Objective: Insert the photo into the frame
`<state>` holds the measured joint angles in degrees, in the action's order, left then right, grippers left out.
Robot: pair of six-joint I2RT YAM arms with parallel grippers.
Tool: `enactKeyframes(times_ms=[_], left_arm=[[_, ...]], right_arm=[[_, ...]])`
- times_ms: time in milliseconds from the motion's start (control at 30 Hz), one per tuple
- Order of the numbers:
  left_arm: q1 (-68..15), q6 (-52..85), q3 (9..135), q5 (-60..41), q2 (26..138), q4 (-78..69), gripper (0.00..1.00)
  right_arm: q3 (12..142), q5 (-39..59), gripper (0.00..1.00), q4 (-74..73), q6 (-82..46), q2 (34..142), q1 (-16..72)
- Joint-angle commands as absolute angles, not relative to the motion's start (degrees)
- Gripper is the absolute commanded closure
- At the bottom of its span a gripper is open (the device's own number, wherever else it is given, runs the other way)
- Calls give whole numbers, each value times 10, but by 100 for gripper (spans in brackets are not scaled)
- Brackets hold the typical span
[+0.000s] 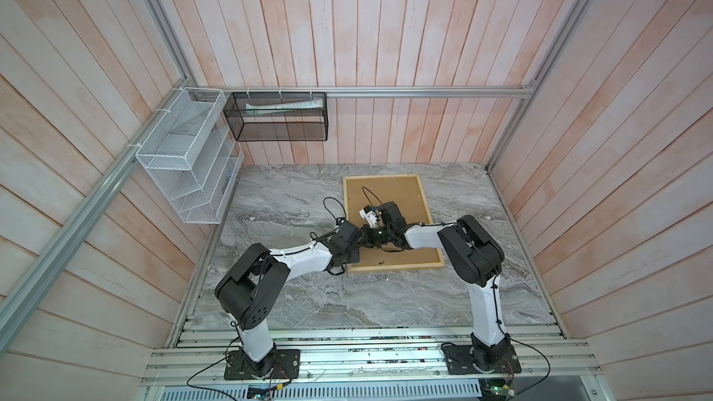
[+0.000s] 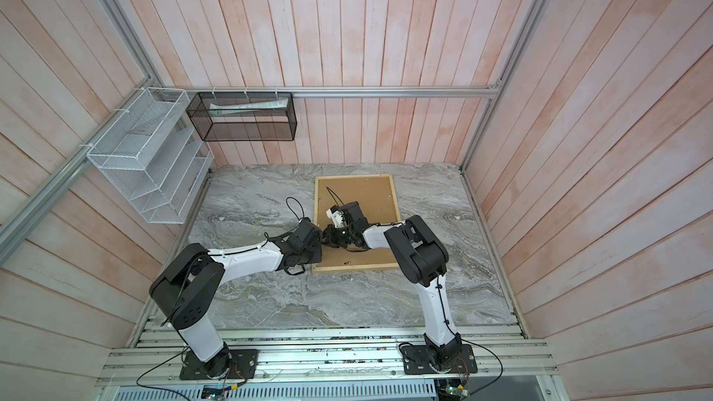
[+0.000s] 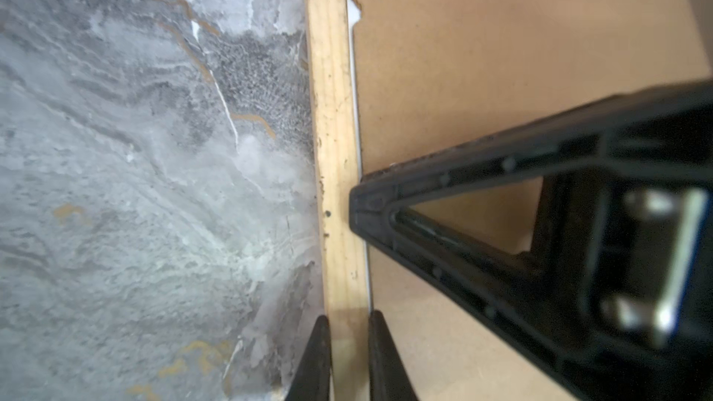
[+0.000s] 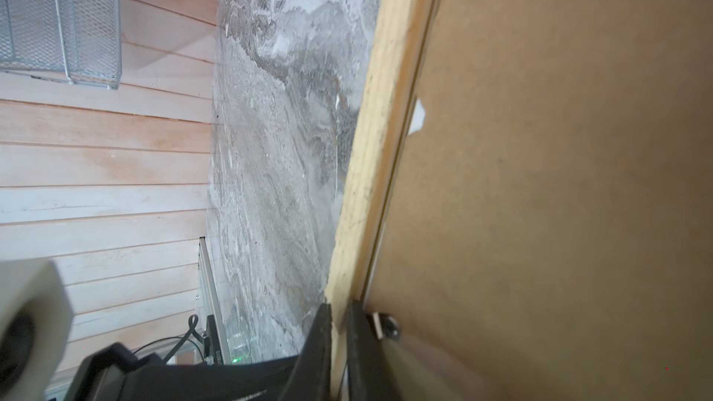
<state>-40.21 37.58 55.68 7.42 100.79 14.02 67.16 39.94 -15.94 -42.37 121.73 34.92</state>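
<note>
Left fingers (image 3: 314, 360) and right fingers (image 4: 322, 341) each clamp, nearly closed, the 9 o'clock rail of the frame (image 3: 332, 109). It lies back-up, brown backing board (image 3: 501, 71) seated, toward 12 o'clock on the worktop (image 1: 285, 206). Photo hidden from view.

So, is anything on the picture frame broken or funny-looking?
Yes. The brown backing board has a small chip bitten out of its edge, right beside the frame, and something white shows through there. The frame's wood also looks scuffed, with dark specks.
</note>
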Motion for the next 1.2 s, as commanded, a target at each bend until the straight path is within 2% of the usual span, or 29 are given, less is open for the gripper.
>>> enactKeyframes(times_ms=[0,333,633,833,1167], left_arm=[[-421,370,558,-8,1021,143,94],[-418,372,555,-3,1023,146,94],[-418,371,558,0,1028,150,94],[-418,368,561,-6,1029,146,95],[-429,334,562,-56,1035,123,96]], right_arm=[[626,351,84,-61,-432,1237,353],[578,373,76,-90,-452,1180,342],[536,377,73,-114,-476,1140,322],[548,379,74,-114,-502,1162,321],[581,334,75,-136,-625,1209,345]])
